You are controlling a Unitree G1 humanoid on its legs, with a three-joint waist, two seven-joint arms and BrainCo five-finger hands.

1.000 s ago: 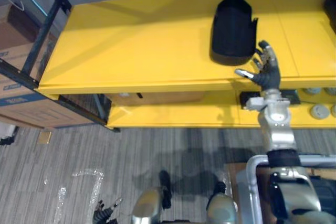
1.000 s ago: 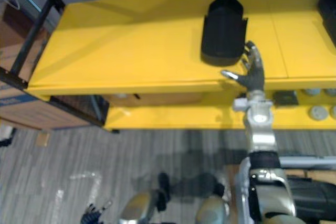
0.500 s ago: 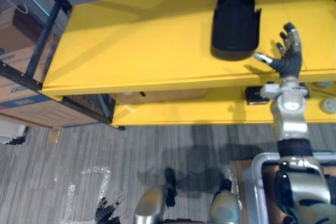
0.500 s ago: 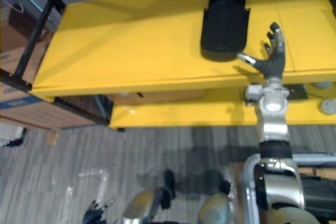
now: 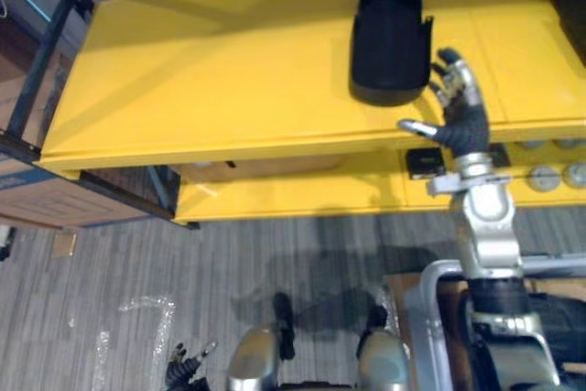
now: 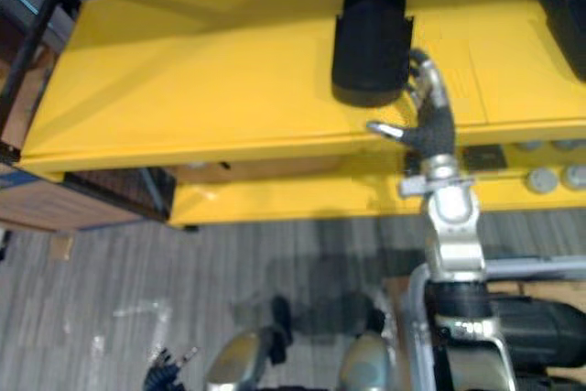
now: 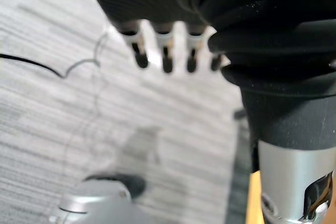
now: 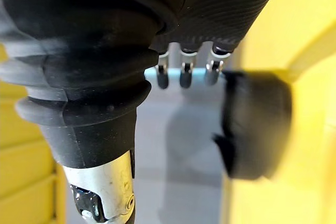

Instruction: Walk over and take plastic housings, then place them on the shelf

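Sitting beside right fingers [image 5: 455, 80]: housing [image 5: 389, 38]

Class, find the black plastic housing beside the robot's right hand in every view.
Left eye view: black plastic housing, top centre, on the yellow shelf.
Right eye view: top centre again.
Right wrist view: dark shape past the fingers.
Left wrist view: grey floor past the left hand.
Shared landmark: the right hand, beside the housing's lower right corner.
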